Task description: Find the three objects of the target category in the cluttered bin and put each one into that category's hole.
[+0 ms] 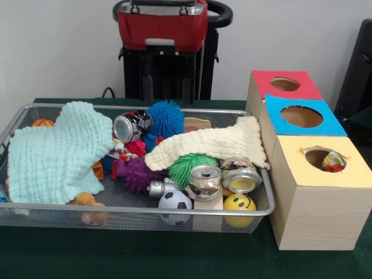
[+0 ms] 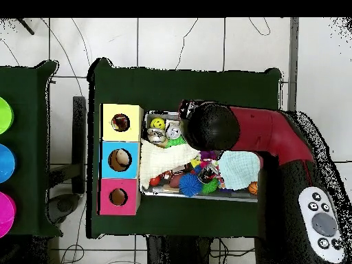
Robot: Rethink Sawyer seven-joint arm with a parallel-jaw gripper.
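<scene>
Green-clothed worktop (image 1: 174, 256). Nearest: wire bin (image 1: 139, 212) holding soccer ball (image 1: 175, 204), smiley ball (image 1: 239, 203), three crushed cans (image 1: 204, 181), spiky balls, mint cloth (image 1: 52, 154) left, cream cloth (image 1: 209, 144) draped across. Right: yellow-topped box (image 1: 317, 200), something colourful in its hole; blue box (image 1: 302, 116); red box (image 1: 285, 84) farthest. Arm (image 2: 265, 134) over bin; pincer hidden, state unclear.

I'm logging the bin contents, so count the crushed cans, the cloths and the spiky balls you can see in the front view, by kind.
Crushed cans: 3
Cloths: 2
Spiky balls: 3
Total: 8
More may lie hidden under the cloths.
</scene>
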